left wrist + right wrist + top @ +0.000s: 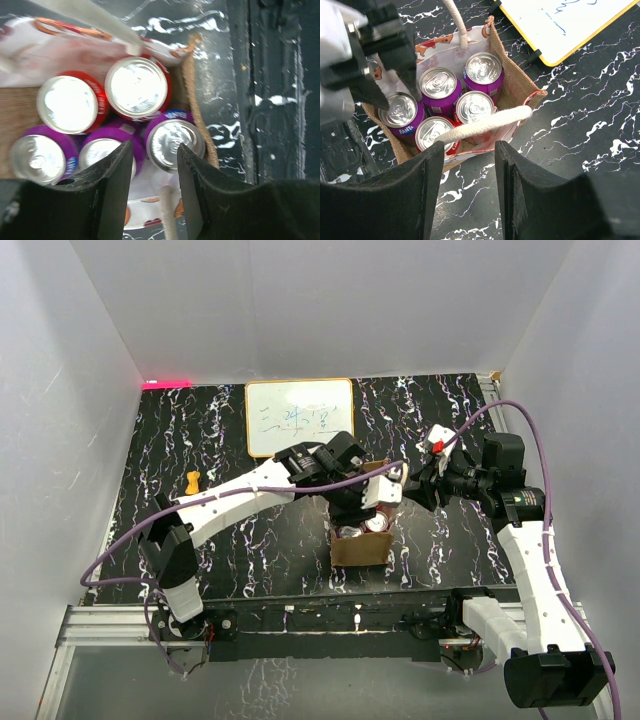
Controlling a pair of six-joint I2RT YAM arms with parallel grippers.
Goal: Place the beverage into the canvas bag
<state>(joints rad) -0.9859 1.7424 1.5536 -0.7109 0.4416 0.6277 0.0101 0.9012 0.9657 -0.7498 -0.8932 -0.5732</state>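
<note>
from above, the canvas bag [360, 552] stands upright on the black marbled tabletop [250, 540], near its front edge, with the whiteboard [298, 417] lying behind it. the left tool [368, 510] reaches down into the bag's mouth. the right tool [418, 483] hovers just beside the bag's right side.

the left wrist view looks straight down into the bag, where five cans are packed tight, two red and three purple. the purple can [174, 144] against the burlap wall sits under one of this tool's fingertips [117, 185], so the beverage is already inside. the fingers stand at a middling width above the cans.

the right wrist view shows its own tool half open and holding nothing, with a cream handle [485, 125] stretched across the mouth just past the fingertips.

the risk, as i judge it, lies in the pull-out. the handle could snag the tool and topple the soft bag.
</note>
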